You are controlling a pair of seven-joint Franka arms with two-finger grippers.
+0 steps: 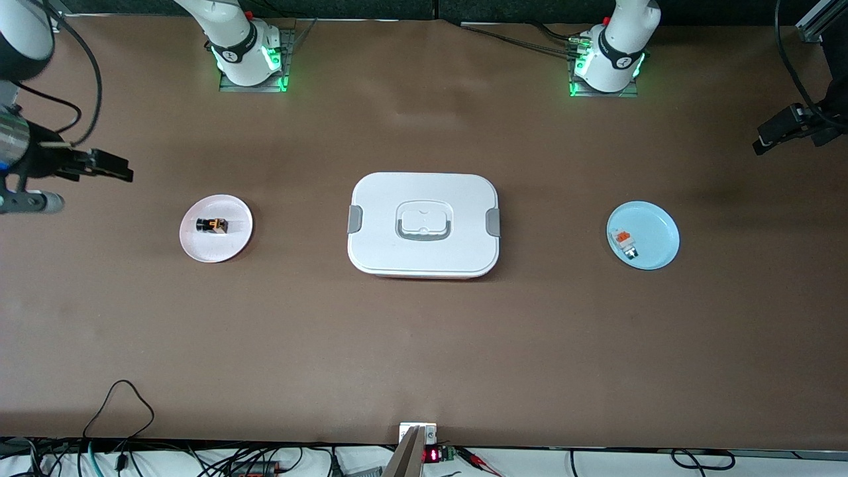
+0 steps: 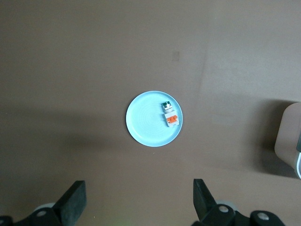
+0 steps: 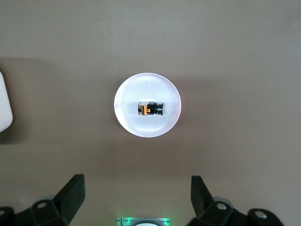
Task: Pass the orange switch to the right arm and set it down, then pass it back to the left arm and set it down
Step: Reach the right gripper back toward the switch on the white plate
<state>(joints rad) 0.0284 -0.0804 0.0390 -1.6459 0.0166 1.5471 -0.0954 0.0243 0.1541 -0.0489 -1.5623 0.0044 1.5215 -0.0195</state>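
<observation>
Right gripper (image 3: 136, 197): black two-finger, jaws spread wide, empty, high over the round pink plate (image 3: 124, 117) at the right arm's end of the brown worktop (image 1: 424, 344). On that plate, the tiny black orange switch (image 3: 150, 108), lying flat, long axis running along the worktop's length. Left gripper (image 2: 140, 200): likewise wide open, empty, over the round light-blue plate (image 2: 146, 120) carrying a small white-and-grey piece with orange top (image 2: 170, 116). Between both plates, the large white lidded box (image 1: 424, 224).

I saw the box (image 1: 423, 224) squarely in the middle of the tabletop (image 1: 424, 351), between the pink plate (image 1: 216, 228) and the blue plate (image 1: 642, 235). Bare tabletop lay around the box and both plates.
</observation>
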